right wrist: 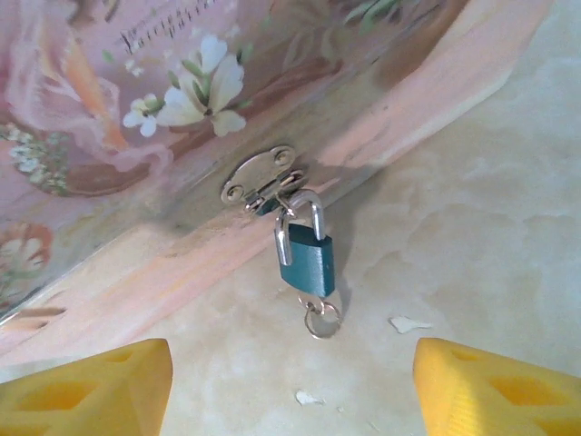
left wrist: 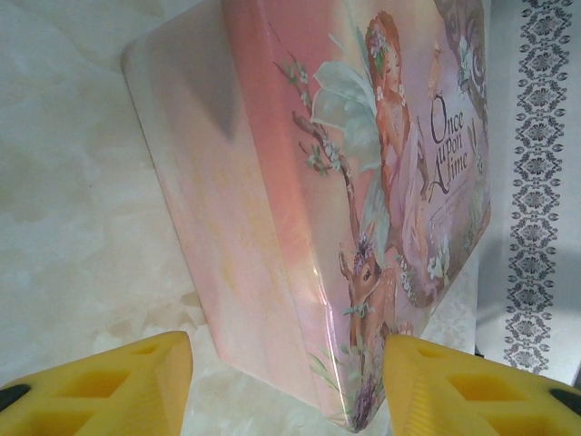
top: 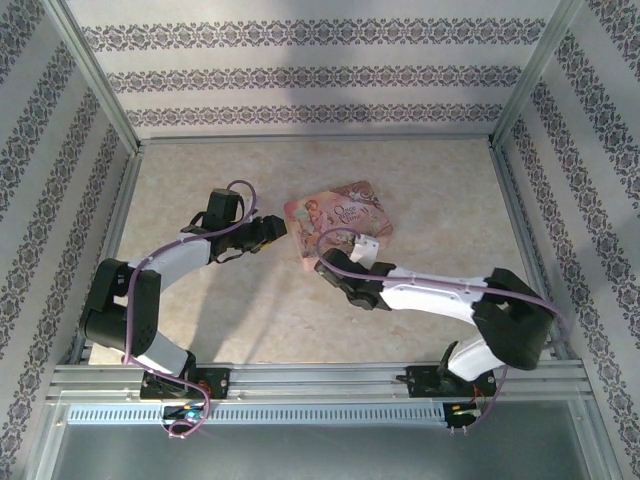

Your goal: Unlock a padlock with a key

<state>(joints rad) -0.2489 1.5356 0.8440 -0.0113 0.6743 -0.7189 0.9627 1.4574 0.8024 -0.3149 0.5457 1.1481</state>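
Padlock (right wrist: pixel 306 262), teal with a silvery shackle, hangs from the tin's hasp at 12 o'clock of the right hand (right wrist: pixel 290 391). That hand's yellow fingers (right wrist: pixel 86 391) stand wide apart, released, grasping nothing. A small silvery ring (right wrist: pixel 320 321) touches the padlock's 6 o'clock end. At its 12 o'clock end the shackle passes through a silvery hasp (right wrist: pixel 261 179) on the side of the flat pink tin (right wrist: pixel 136 91). Seen from above, the left hand (top: pixel 268 230) sits just beside the tin at its 9 o'clock. It is also released: its fingers (left wrist: pixel 100 386) are apart, with the tin's near corner between them and a gap beside one finger.
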